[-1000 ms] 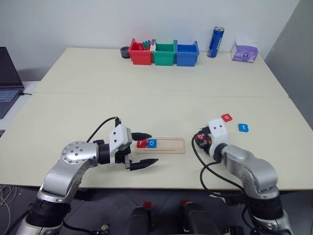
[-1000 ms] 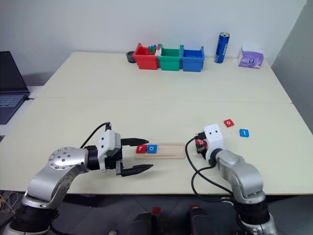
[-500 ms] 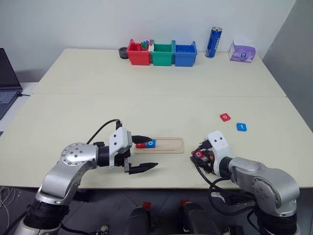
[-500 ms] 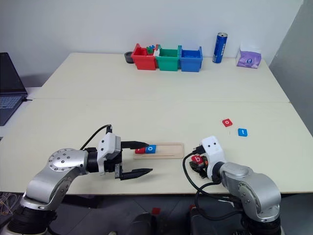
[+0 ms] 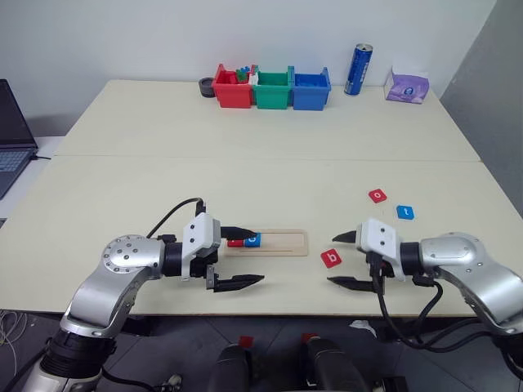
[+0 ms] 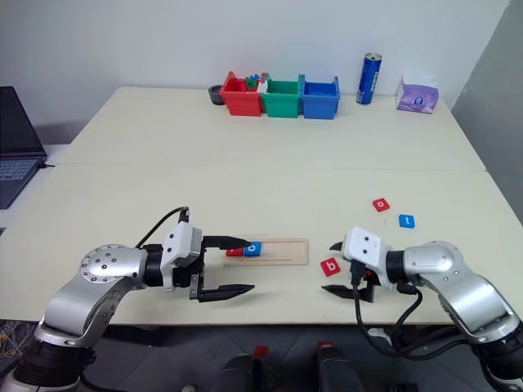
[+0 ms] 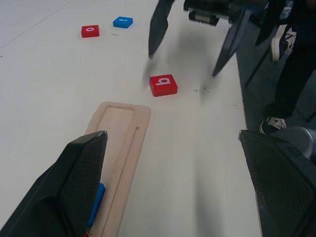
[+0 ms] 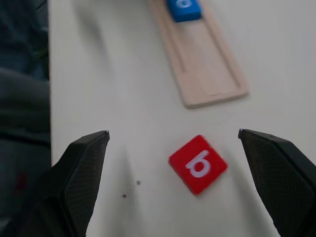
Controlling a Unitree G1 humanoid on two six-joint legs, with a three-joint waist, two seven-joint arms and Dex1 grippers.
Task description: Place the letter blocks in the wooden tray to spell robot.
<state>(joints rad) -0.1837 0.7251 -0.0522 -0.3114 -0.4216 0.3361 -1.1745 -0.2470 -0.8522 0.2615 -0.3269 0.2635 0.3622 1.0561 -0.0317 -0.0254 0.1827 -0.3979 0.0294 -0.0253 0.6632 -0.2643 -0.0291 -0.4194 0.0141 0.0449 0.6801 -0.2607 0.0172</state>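
Red square "b" block (image 5: 331,258) lies free at 3 o'clock of pale wooden tray (image 5: 282,242), staged for slot 3; right tool (image 5: 344,260) and left tool (image 5: 243,256) gape wide, empty.

Red "b" block (image 5: 331,259), white letter; pale wooden tray (image 5: 282,242).

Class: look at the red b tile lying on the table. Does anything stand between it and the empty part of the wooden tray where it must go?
Nothing visible does. The red b tile lies on bare table just off the wooden tray and its empty end.
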